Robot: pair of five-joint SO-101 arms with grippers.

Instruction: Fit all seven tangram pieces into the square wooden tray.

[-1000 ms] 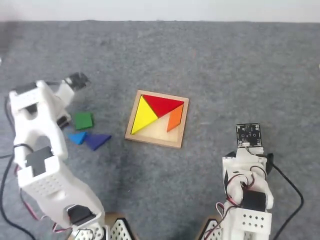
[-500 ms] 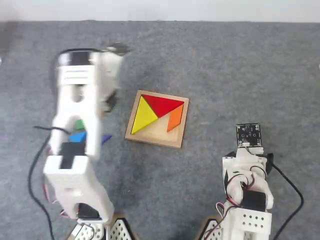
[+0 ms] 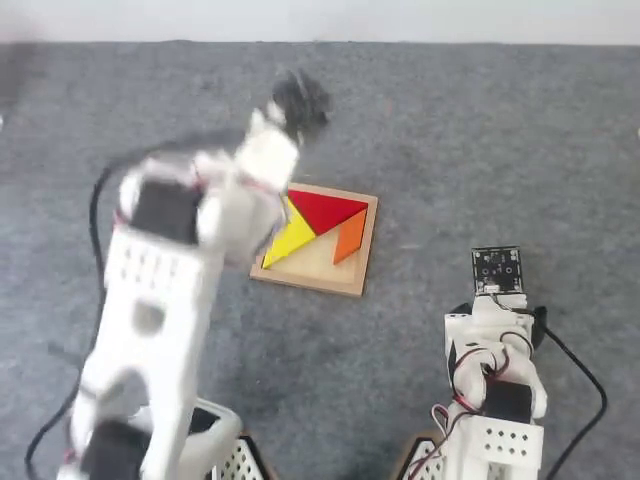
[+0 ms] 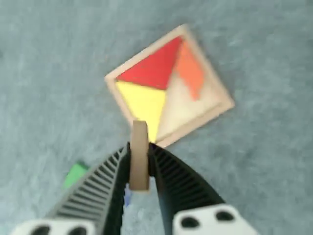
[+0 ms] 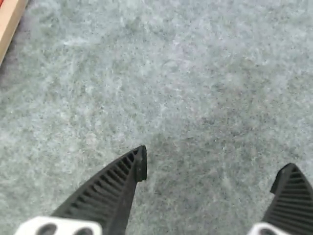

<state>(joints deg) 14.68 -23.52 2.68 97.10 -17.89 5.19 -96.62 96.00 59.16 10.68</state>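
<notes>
1. Since a second ago the left arm [image 3: 165,300] has swung from the mat's left side across to the square wooden tray [image 3: 310,283]. Its left gripper [image 3: 297,100] is now a blur above the tray's left side.
2. The tray lies near the middle of the grey mat [image 3: 480,130], turned slightly askew. It has a pale raised rim [image 4: 221,108].
3. Inside it, a red triangle [image 3: 325,208] fills the far side, a yellow triangle [image 3: 287,232] the left, and an orange piece [image 3: 350,236] sits by the right rim. The near part of the floor shows bare wood.
4. In its wrist view the left gripper [image 4: 140,149] pinches a tan piece [image 4: 139,131], upright and thin. It is probably a tangram piece seen edge-on, though blur hides its outline.
5. A green piece [image 4: 76,174] lies on the mat, apart from the tray.
6. Mat surrounds the tray on all four sides, widest to the left and right.
7. The right arm [image 3: 495,380] rests at the near right. Its right gripper [image 5: 215,166] is spread wide over the mat, with a tray corner [image 5: 10,19] well apart.
</notes>
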